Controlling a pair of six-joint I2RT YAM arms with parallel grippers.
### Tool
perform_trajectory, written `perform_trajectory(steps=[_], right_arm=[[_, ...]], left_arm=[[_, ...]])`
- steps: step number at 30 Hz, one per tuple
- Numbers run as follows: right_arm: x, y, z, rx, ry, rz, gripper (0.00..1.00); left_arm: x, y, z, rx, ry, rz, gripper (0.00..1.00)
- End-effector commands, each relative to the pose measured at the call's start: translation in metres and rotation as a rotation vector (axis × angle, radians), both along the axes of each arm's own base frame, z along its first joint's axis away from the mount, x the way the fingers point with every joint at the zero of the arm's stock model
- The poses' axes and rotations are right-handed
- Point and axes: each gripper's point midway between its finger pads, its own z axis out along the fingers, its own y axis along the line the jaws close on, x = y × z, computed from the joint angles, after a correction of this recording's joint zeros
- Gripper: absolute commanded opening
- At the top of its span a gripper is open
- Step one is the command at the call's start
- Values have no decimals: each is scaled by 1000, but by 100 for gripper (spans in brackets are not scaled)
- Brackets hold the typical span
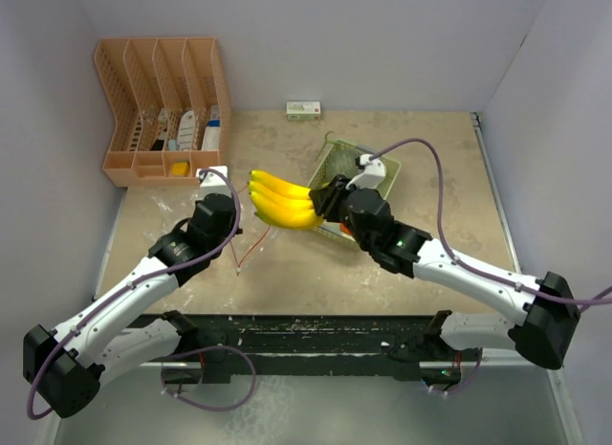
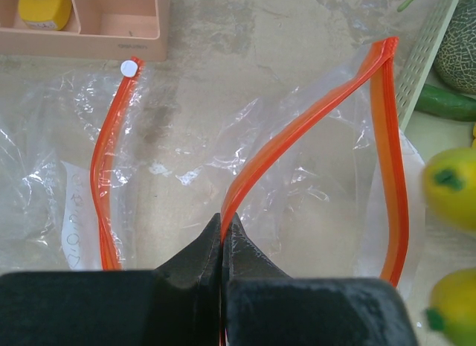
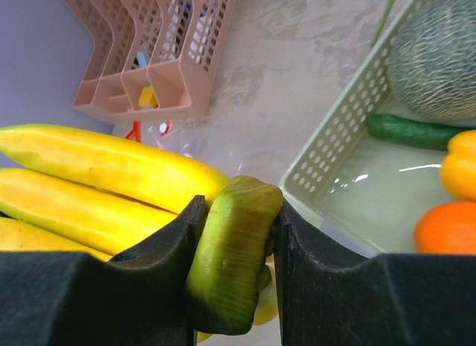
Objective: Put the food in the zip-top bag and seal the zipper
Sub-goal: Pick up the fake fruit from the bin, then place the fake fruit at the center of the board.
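Bananas [image 1: 282, 201], a bright yellow bunch of smooth fruits joined at a dull green stem [image 3: 232, 275], are held over the worktop [image 1: 316, 273] by the right claw [image 3: 236, 216], whose two black fingers pinch the stem from either side. From above, the bunch's long axis runs roughly left to right. The stem is at the right, inside the claw, and the tips [image 2: 448, 184], which are dark green at their ends, point left towards the left arm. To the left of the bunch, the left claw [image 2: 224, 223] is pressed together on the orange zip strip [image 2: 256, 164] of a clear, crinkled bag [image 2: 312, 160]. From that pinch the strip arcs up and away, bends at a far corner and comes back down on the right, so the mouth gapes. The banana tips sit just outside that right-hand run. Another stretch of orange strip, ending at a small white slider [image 2: 130, 68], lies on the worktop to the left of the claw. To the right of the bunch and a little farther off stands a pale green mesh basket [image 3: 335, 138] holding a netted grey-green melon [image 3: 435, 56], a dark green cucumber [image 3: 416, 130], an orange [image 3: 446, 227] and a yellow-orange piece [image 3: 461, 164] cut off by the frame edge. Farther left, a pink slotted organiser [image 1: 163, 110] stands against the back wall, with a small box [image 1: 303, 109] on the worktop's far edge, well apart from it.
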Motion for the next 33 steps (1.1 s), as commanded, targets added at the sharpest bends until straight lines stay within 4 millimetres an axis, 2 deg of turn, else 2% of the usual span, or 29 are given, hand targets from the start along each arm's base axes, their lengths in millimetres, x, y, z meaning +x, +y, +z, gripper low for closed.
perform_trajectory(steps=[1,5,7,8,13,17,21,29,33], right_arm=[[-4,28,41,118,-41,-6,0],[-6,33,33,117,-12,-17,0],[-5,32,19,75,17,-32,0],[-3,33,25,79,17,-38,0],[0,30,-8,-19,69,-66,0],[2,15,-32,-109,102,-131,0],[2,14,-28,-146,75,-109,0],[-3,29,-21,-206,36,-56,0],[-6,13,-11,-175,27,-100,0]], left_arm=[[7,-3,13,-45,-68,5,0],[7,-2,12,-49,-73,8,0],[7,-3,11,-53,-72,8,0],[7,-3,13,-57,-76,8,0],[2,0,24,-80,-103,7,0],[-4,3,42,-105,-136,1,0],[-5,5,51,-116,-166,-3,0],[9,-14,39,-118,-135,-40,0],[11,-9,31,-94,-129,-18,0]])
